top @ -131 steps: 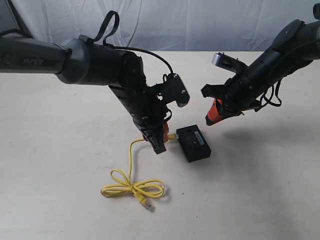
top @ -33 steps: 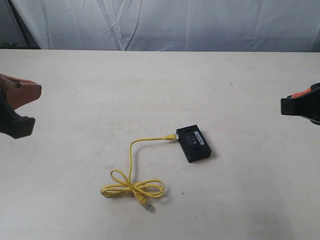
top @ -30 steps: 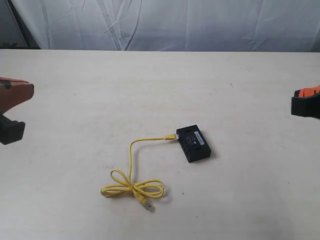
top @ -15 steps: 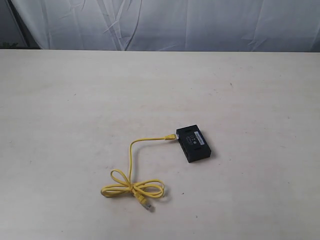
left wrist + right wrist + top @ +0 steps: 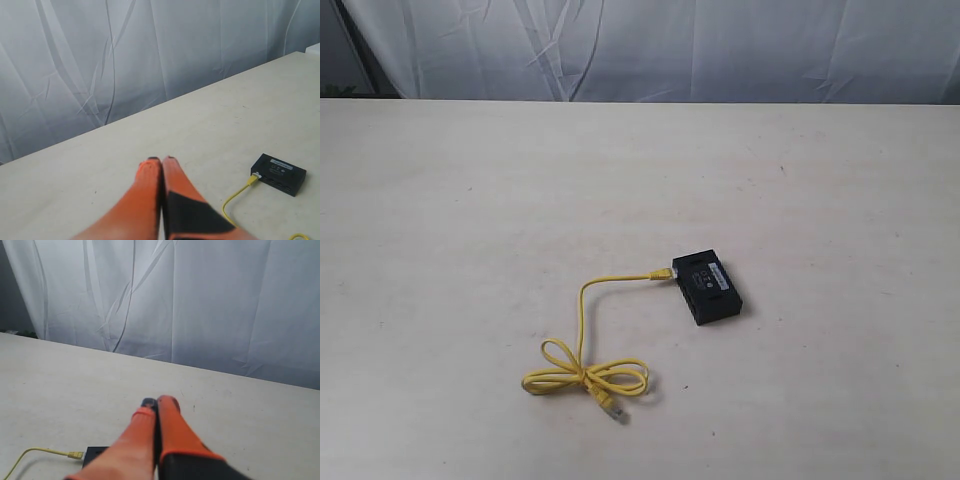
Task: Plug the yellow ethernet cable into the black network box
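Note:
The black network box [image 5: 707,287] lies flat on the table, right of centre. The yellow ethernet cable [image 5: 582,318] has one clear plug seated in the box's left side [image 5: 663,272]. From there it curves down to a bow of loops [image 5: 585,378], and its free plug [image 5: 611,408] lies on the table. Neither arm shows in the exterior view. My left gripper [image 5: 161,160] is shut and empty, raised far from the box [image 5: 278,174] and cable [image 5: 239,194]. My right gripper [image 5: 158,401] is shut and empty too, with the box [image 5: 95,455] and plug [image 5: 75,455] at the lower left of its view.
The pale table [image 5: 470,200] carries only the box and cable. A white cloth backdrop [image 5: 650,50] hangs along the table's far edge.
Both grippers have withdrawn sideways out of the exterior view, left to the left and right to the right. The cable stays plugged into the box, and neither has shifted.

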Action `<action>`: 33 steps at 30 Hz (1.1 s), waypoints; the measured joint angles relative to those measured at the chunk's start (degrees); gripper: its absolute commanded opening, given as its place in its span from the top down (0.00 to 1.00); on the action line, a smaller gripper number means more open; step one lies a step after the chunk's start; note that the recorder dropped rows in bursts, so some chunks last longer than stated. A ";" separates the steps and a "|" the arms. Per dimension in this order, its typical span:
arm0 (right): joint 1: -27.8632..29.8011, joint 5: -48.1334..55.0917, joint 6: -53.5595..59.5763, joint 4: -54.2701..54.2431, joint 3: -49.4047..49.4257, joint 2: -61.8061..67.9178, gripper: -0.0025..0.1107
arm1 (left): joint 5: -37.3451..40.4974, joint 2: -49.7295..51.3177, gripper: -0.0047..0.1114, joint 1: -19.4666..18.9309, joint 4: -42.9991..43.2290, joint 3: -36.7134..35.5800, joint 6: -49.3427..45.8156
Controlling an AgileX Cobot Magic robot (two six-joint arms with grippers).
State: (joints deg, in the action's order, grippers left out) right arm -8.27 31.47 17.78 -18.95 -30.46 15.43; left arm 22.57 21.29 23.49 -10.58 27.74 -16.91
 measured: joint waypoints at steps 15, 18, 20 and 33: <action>0.00 0.00 0.00 0.00 0.00 0.00 0.99 | 0.18 -0.18 0.96 -2.16 0.45 -0.20 0.00; 0.00 0.00 0.00 0.00 0.00 0.00 0.99 | 0.57 -0.18 0.96 -4.74 0.45 -1.46 0.00; 0.00 0.00 0.00 0.00 0.00 0.00 0.99 | 0.45 -0.27 0.96 -6.22 0.45 -2.96 0.00; 0.00 0.00 0.00 0.00 0.00 0.00 0.99 | -3.66 -11.88 0.96 -19.67 -2.59 -18.03 0.13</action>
State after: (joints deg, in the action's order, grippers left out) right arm -8.27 31.47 17.78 -18.95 -30.46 15.43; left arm 18.91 9.42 3.83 -13.17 9.71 -16.78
